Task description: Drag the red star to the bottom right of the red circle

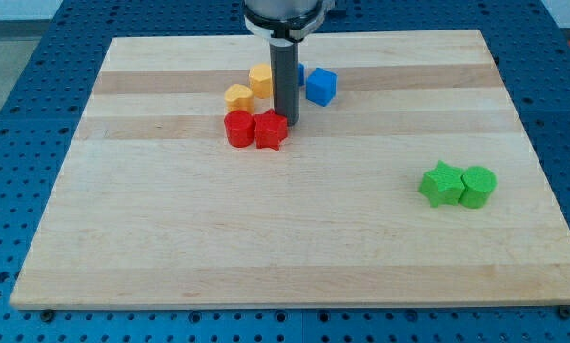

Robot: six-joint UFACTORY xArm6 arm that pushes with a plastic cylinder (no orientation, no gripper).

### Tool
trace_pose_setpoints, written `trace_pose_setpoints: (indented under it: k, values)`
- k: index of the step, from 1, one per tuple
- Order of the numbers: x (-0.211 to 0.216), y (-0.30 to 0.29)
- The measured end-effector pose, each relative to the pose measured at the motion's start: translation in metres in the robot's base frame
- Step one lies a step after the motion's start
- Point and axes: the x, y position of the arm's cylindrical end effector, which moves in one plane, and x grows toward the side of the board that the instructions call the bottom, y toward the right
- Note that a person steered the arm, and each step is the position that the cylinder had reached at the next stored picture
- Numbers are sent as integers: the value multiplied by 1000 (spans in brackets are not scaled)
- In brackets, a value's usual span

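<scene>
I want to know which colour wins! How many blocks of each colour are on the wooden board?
Red: 2, the red circle and red star
Yellow: 2, the yellow heart and yellow hexagon
Blue: 2, the blue cube and a blue block mostly hidden behind the rod
Green: 2, the green star and green circle
Total: 8, a tie

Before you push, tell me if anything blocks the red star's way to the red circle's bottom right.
Nothing visible does. My tip sits at the red star's upper right edge; the board below the red circle is bare.
</scene>
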Motion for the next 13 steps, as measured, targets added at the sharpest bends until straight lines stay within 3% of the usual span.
trace_pose_setpoints:
  k: [2,3,6,10,13]
  values:
    - [0,5]
    - [29,30]
    - [-34,24]
    - [-33,-39]
    - [-5,1]
